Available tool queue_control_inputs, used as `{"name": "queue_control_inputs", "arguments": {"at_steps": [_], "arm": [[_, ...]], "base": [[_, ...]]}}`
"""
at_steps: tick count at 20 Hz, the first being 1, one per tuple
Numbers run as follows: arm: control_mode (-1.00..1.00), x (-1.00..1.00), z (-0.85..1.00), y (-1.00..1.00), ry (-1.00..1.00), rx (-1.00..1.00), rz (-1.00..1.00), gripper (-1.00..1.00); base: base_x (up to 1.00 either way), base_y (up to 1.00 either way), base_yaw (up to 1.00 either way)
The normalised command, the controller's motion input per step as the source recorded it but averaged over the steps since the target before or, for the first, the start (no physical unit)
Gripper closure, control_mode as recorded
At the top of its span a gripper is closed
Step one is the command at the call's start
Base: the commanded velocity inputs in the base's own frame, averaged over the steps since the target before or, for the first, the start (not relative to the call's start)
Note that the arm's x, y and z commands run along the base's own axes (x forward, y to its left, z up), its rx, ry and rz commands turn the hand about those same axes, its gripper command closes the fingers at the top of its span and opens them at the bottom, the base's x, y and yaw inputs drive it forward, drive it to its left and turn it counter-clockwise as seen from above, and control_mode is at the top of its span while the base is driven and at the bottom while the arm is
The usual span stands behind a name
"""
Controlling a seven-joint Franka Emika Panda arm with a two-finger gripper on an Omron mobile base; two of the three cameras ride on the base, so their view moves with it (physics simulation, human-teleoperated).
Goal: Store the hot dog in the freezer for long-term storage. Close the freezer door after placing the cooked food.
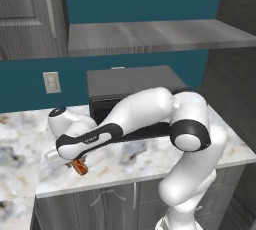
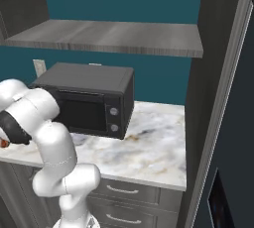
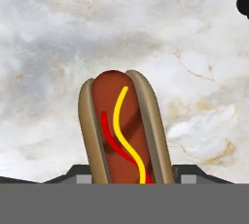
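The hot dog [image 3: 124, 130], a reddish sausage with yellow and red stripes in a tan bun, points away from the hand over the marble counter [image 3: 58, 33]. My gripper [image 3: 131, 174] is shut on its near end, with a dark fingertip pressed against each side of the bun. In the left base view the hot dog [image 1: 80, 166] pokes out below the hand near the counter's front edge, held by the gripper [image 1: 75, 162]. The freezer door [image 2: 240, 138], slate grey with a black display panel [image 2: 218, 199], stands at the far right. I cannot tell how far it is open.
A black microwave [image 2: 92, 105] sits on the counter behind the arm, under a grey wall shelf [image 2: 114, 36]. A wall outlet [image 1: 51, 82] is at the left. A dark cabinet wall [image 1: 232, 74] borders the counter on the right. Drawers [image 2: 121, 190] run below the counter.
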Motion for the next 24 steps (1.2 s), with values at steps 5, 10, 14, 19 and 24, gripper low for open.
{"name": "queue_control_inputs", "arguments": {"at_steps": [5, 10, 14, 19, 24], "arm": [[-1.00, -0.75, 0.42, -1.00, -0.01, 0.02, 0.01, 1.00], [-1.00, -0.11, 0.69, -1.00, 0.01, 0.02, 0.06, 1.00], [-1.00, 0.00, 0.50, -1.00, 0.07, 0.04, 0.02, 1.00], [-1.00, 0.01, 0.58, -1.00, 0.14, 0.00, 0.00, 1.00], [-1.00, 0.00, 0.65, -1.00, 0.23, 0.00, -0.01, 1.00]], "base": [[0.00, 0.00, 0.00], [0.00, 0.00, 0.00], [0.00, 0.00, 0.00], [0.00, 0.00, 0.00], [0.00, 0.00, 0.00]]}}
